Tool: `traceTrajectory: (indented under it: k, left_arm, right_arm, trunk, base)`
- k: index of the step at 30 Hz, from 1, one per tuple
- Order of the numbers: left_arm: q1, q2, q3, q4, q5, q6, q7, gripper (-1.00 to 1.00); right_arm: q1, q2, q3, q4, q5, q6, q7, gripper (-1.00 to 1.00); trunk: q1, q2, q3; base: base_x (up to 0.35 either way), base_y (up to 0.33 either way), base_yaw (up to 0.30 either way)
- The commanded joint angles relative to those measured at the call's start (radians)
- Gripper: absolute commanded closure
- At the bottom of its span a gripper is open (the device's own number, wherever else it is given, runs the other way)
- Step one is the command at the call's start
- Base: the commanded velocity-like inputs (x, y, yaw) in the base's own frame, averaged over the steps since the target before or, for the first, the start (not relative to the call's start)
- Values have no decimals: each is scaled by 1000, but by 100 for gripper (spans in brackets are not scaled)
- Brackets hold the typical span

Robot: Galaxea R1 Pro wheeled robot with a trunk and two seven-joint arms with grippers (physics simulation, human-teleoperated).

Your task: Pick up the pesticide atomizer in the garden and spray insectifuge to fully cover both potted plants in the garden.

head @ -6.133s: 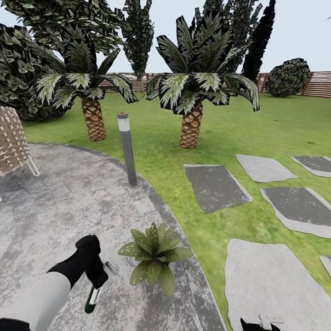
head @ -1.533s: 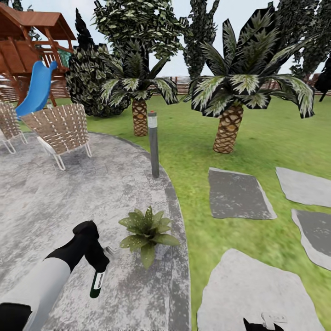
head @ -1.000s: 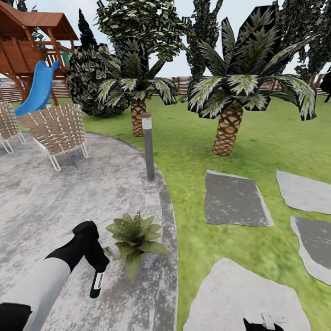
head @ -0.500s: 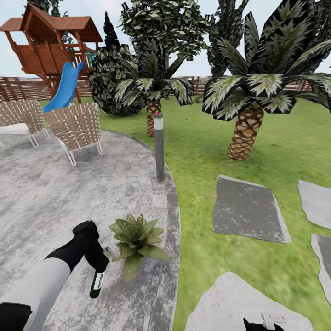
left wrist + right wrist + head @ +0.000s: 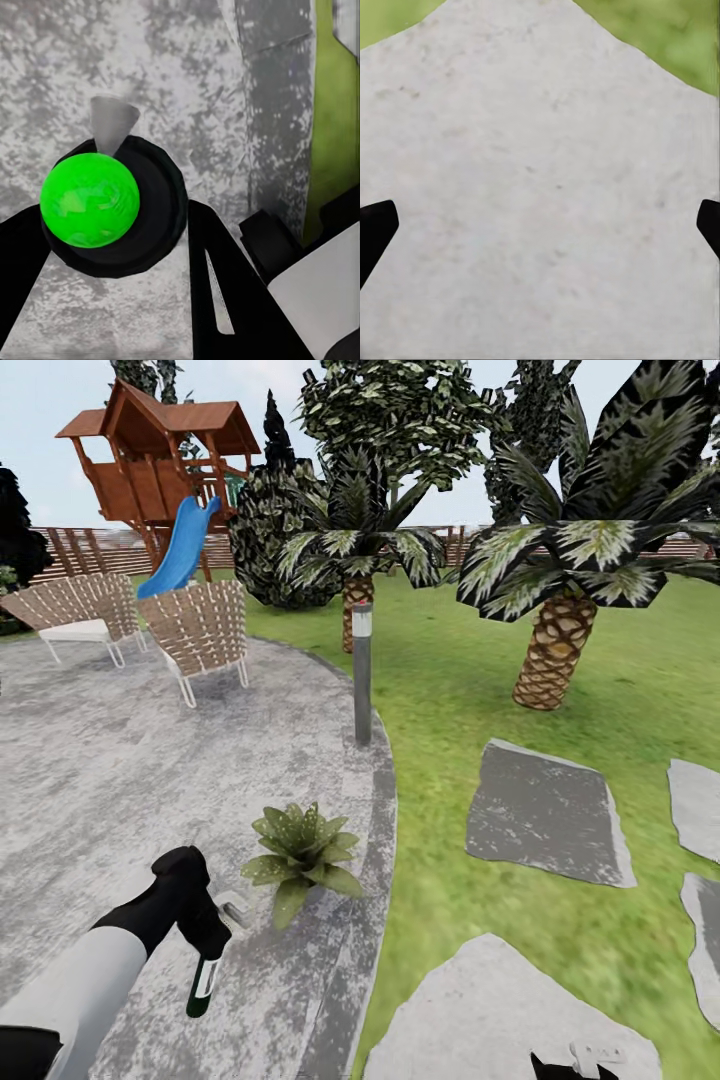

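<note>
The pesticide atomizer, dark green below and whitish above, hangs with its base down from my left gripper, which is shut on its upper part, low over the grey patio. Looking along the fingers in the left wrist view, the atomizer appears as a bright green round end between the black fingers of my left gripper. One potted plant, a speckled green rosette, stands on the patio just right of and beyond the atomizer. My right gripper is open over a pale stepping stone; its tips peek in at the lower edge.
A grey bollard lamp stands at the patio edge beyond the plant. Two palms grow on the lawn, with flat stepping stones at the right. Woven chairs and a wooden playhouse with a blue slide lie far left.
The whole view has swung, bringing the playhouse, slide and chairs further in at the left. The left gripper still holds the atomizer beside the plant, now tilted slightly.
</note>
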Motion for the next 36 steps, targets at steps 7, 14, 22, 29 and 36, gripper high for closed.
traceTrajectory:
  k: [7, 14, 22, 29, 36]
  left_arm:
    - [3, -8, 0, -2, -6, 10, 5, 100]
    - [4, -8, 1, 11, 7, 82, 90, 100]
    - [5, -10, 2, 12, 10, 88, 97, 100]
    - [5, -15, 2, 12, 10, 89, 97, 100]
    - [6, -22, 2, 12, 11, 90, 97, 100]
  right_arm:
    - [-1, -1, 6, 1, -10, -2, 5, -100]
    - [-1, -1, 6, 1, -10, -2, 5, -100]
    - [-1, 3, 6, -2, -12, -3, 5, -100]
    - [-1, 6, 6, -3, -12, -3, 5, -100]
    - [-1, 7, 6, -3, -12, -3, 5, -100]
  trunk:
    - [-1, 0, -1]
    - [-1, 0, -1]
    - [-1, 0, -1]
    - [-1, 0, -1]
    - [-1, 0, -2]
  base:
    - [-149, -8, 1]
    - [-6, 0, 0]
    - [49, 0, 0]
    - [311, 0, 55]
    - [258, -103, 255]
